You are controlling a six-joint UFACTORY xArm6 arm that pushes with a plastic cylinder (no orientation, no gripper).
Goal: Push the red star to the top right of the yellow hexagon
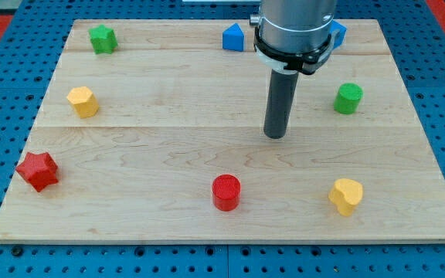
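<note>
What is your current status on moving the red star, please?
My tip mid-board, touching no block. Red star at the view's left edge, below the yellow hexagon, not yet pushed. No block between tip and star.

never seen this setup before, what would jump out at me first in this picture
The big grey arm comes down from the view's top, its dark rod ending with my tip on bare wood near the board's middle, touching no block. Coloured blocks ring the wooden board: the red star sits at the view's far left edge, with the yellow hexagon above it. A red cylinder stands near the bottom centre, closest to my tip.
</note>
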